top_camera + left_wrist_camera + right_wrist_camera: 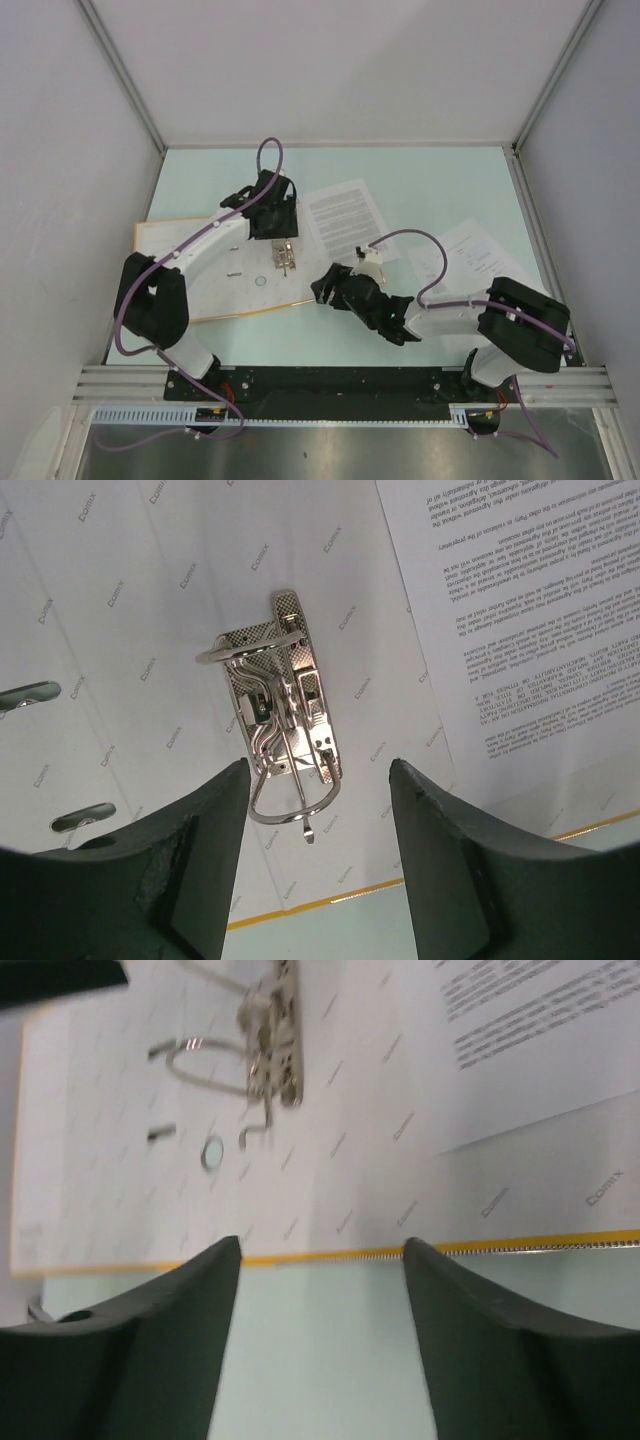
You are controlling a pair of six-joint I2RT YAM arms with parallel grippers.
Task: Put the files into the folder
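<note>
Bench (440, 180): pale green, boxed in by white walls. Only the top camera gives me the whole of it.
Folder (190, 290): lies open and flat at the left-centre of the bench, cream inside facing up, its yellow edge toward the arm bases.
Ring mechanism (285, 705): shiny metal on the folder's inside. From above it is a small glint, while the left wrist camera shows its loops and lever clearly.
Files: one printed sheet (345, 215) rests partly on the folder's right side, just beside the mechanism. A second sheet (470, 255) lies well apart on the right, near the right arm, and shows only from above.
Left claw (318, 765): hangs over the folder, released and empty, with the mechanism showing in the gap between its fingers.
Right claw (321, 1244): released and empty, over bare bench just short of the folder's yellow edge.
Wrist-only detail: a faint repeating brand print on the lining.
</note>
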